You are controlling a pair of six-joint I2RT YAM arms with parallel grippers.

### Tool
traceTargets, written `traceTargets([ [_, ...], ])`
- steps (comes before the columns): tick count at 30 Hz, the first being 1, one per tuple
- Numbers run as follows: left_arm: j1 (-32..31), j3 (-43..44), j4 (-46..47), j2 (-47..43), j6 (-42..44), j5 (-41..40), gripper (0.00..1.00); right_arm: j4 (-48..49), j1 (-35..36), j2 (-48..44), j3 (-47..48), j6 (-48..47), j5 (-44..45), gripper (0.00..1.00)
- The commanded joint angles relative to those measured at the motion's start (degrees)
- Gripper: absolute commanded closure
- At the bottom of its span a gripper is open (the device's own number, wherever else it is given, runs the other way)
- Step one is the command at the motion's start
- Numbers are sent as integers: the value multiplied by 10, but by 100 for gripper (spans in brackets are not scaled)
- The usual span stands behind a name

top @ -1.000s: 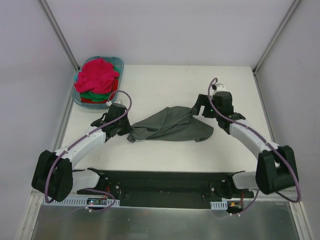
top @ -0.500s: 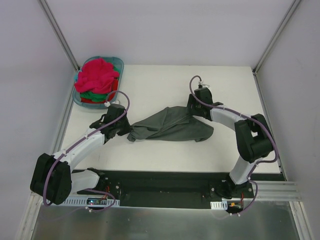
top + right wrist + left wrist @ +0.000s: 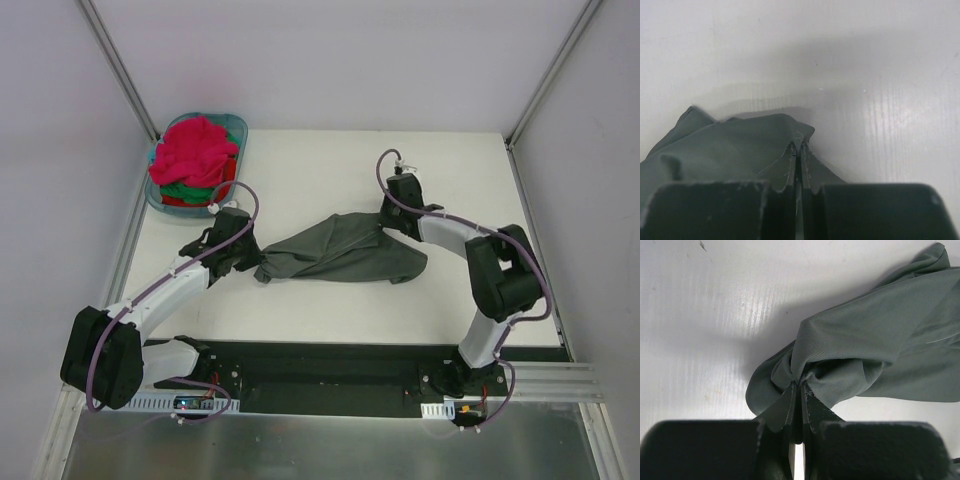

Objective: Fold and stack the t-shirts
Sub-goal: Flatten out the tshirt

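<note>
At each end of the grey t-shirt (image 3: 340, 255), seemingly light and limp, my left claw (image 3: 799, 386) and right claw (image 3: 800, 147) clamp bunched edges.

Robot lab test cell, not a home or a shop. A white tabletop (image 3: 330, 160) is boxed in by plain white panels (image 3: 330, 60) at the back and on both sides. Aluminium struts (image 3: 120, 70) run up the upper-left and upper-right corners. Two robot arms (image 3: 170, 285) are bolted to a black base plate (image 3: 320, 365) at bottom centre, with purple cables (image 3: 100, 360) looped along them. A bare metal sheet (image 3: 320, 445) lies across the bottom edge. A teal basket (image 3: 238, 124) at upper left holds coloured cloths.
</note>
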Motion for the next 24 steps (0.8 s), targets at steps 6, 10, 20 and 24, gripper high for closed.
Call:
traceTargets([
  [6,3,116,-46,-95,51,-13,100,-98,4,-342,-36,-81,-16,99],
  [10,1,189,-50,-177,84,15,100,-160,9,-525,-46,-73,-84,99],
  [20,-1,458,-48,-180,160,174,100,-248,11,-651,177,-33,-249,99],
  [24,-1,510,-49,-142,177,157,100,-306,10,-601,262,-60,-197,99],
])
